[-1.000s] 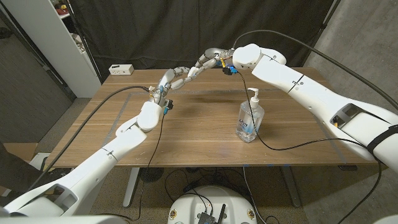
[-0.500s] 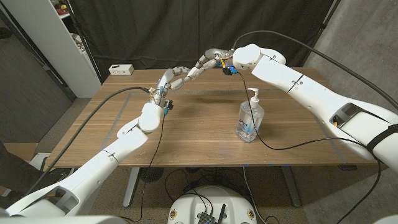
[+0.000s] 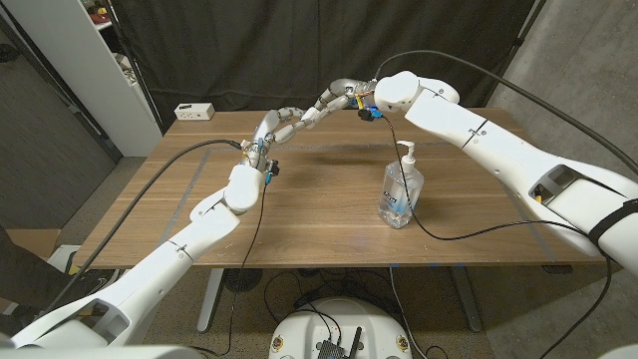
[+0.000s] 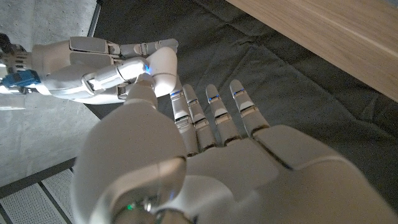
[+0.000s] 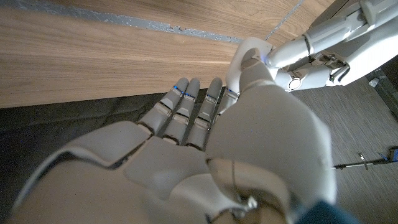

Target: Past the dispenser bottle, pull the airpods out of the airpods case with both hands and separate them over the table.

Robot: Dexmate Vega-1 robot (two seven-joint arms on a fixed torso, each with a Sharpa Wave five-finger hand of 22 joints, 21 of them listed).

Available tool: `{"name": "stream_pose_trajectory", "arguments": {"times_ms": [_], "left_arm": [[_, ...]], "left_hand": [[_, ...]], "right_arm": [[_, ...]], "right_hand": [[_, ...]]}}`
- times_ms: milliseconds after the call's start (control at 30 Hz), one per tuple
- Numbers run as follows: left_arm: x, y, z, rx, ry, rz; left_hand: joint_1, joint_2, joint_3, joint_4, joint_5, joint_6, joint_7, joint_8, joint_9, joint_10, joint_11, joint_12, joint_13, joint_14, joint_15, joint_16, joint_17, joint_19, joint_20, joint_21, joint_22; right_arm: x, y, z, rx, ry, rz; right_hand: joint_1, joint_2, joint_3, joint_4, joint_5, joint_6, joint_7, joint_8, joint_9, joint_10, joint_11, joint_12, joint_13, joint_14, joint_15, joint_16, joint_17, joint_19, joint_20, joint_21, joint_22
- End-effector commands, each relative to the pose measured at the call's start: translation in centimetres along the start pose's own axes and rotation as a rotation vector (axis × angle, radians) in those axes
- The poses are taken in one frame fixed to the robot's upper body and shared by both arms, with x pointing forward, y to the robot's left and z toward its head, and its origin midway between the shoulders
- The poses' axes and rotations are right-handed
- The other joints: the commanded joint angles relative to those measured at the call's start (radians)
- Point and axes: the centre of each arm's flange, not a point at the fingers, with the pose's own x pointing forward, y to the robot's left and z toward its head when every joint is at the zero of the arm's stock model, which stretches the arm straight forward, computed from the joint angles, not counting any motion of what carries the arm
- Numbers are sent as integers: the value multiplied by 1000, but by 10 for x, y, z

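Past the dispenser bottle (image 3: pixel 401 189), my two hands meet fingertip to fingertip above the table's far edge. The left hand (image 3: pixel 279 122) reaches up from the left and the right hand (image 3: pixel 334 97) comes in from the right. Between them is the white, rounded airpods case (image 4: pixel 160 62), which the left thumb and the right hand's fingers (image 4: pixel 118 71) both pinch. In the right wrist view the case (image 5: pixel 247 53) sits at the tip of my right thumb, with the left hand (image 5: pixel 323 43) on its other side. The fingers hide the airpods themselves.
The wooden table (image 3: pixel 319 234) bears the clear pump bottle at right of middle. A small white box (image 3: pixel 194 111) sits on the far left corner, near a white shelf unit (image 3: pixel 110 70). A dark curtain hangs behind the table, and black cables trail across it.
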Motion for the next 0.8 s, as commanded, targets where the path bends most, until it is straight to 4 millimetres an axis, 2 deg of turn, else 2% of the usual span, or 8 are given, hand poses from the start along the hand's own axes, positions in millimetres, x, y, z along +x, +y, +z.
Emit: {"name": "stream_pose_trajectory", "arguments": {"times_ms": [33,133,367,667,800], "left_arm": [[3,-1,-4,-79,14,-55],[6,-2,-5,-106,14,-79],[7,-3,-6,-119,20,-103],[8,-1,-9,-125,60,-137],[6,0,-9,-118,84,-135]], "left_hand": [[-46,3,70,103,-10,103,-36,11,1,13,0,5,4,7,-69,6,5,3,-4,11,4],[-74,0,69,131,-17,117,-33,7,-7,14,5,5,4,8,-69,6,6,1,-7,13,4],[-120,0,67,176,-24,134,-28,2,-16,16,5,4,5,13,-68,7,8,-1,-11,15,5],[-168,-9,62,216,-31,139,-10,-9,-28,22,19,4,4,21,-64,8,8,-2,-11,18,5],[-197,-15,57,229,-34,158,-3,-10,-35,55,14,13,0,47,-67,15,6,0,-11,21,5]], "right_arm": [[-2,2,-10,-29,11,10],[-3,3,-12,-34,14,15],[-6,4,-17,-35,24,17],[-11,3,-19,-28,22,7],[-12,3,-20,-29,24,9]], "right_hand": [[4,7,7,3,6,46,32,67,126,2,-5,8,3,-3,-132,1,7,1,1,5,1],[5,7,7,2,6,46,31,67,126,2,-5,8,3,-3,-132,0,7,1,1,5,1],[6,7,8,2,7,47,25,65,127,1,-8,7,3,-4,-136,-1,7,0,0,5,1],[7,6,9,2,7,48,26,62,127,3,-9,8,4,-3,-135,-3,7,-1,0,6,1],[5,6,9,3,7,48,24,61,127,1,-12,8,4,-2,-135,-4,8,-1,0,6,1]]}}
